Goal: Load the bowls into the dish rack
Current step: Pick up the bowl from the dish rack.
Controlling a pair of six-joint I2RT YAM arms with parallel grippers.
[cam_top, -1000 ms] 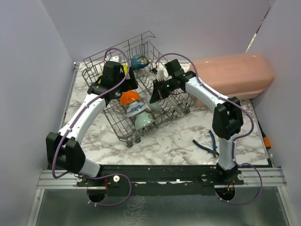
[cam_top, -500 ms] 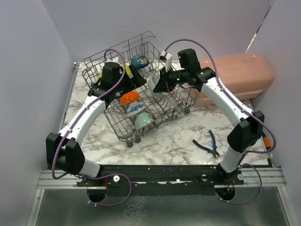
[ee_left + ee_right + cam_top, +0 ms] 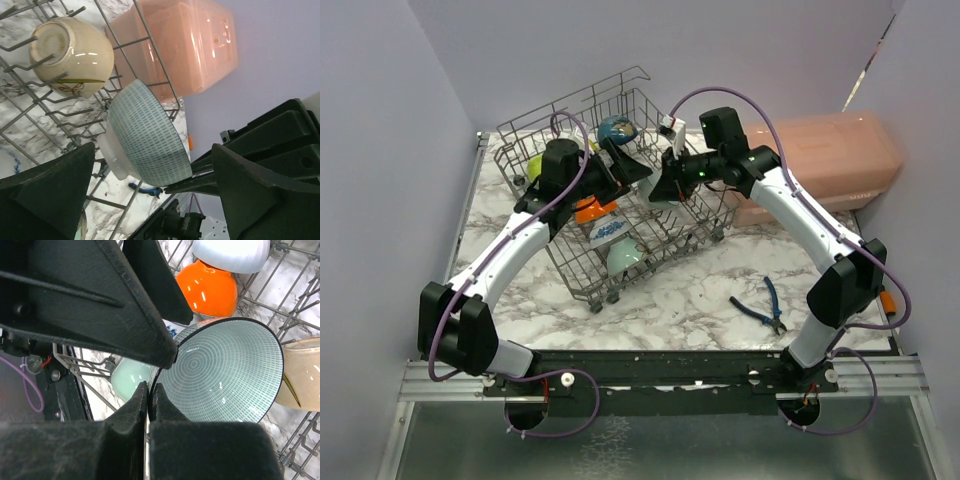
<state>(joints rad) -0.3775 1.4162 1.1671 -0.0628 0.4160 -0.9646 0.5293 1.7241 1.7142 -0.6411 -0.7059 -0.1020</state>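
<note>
Holding teal bowl (image 3: 225, 375) by its rim over rack (image 3: 575, 270), right fingers (image 3: 140, 407) clamp it; left fingers (image 3: 55, 195) stand apart, likely awaiting handover.

Found the dish rack (image 3: 582, 268) aslant on the desk (image 3: 700, 285), left of centre; a lidded box (image 3: 820, 160) behind to its right; pliers (image 3: 760, 303) on the desk, front right. Lined down the rack's middle: near bowl (image 3: 625, 255), middle bowl (image 3: 608, 233), far bowl (image 3: 595, 208). Set a back bowl (image 3: 617, 128) at the rear, an end bowl (image 3: 535, 163) at the left. Pinched the held bowl (image 3: 225, 375) by its rim in the right hand (image 3: 149, 390), above the rack's right part, facing the left hand (image 3: 625, 168), beside a resting bowl (image 3: 70, 50) on the tines.
</note>
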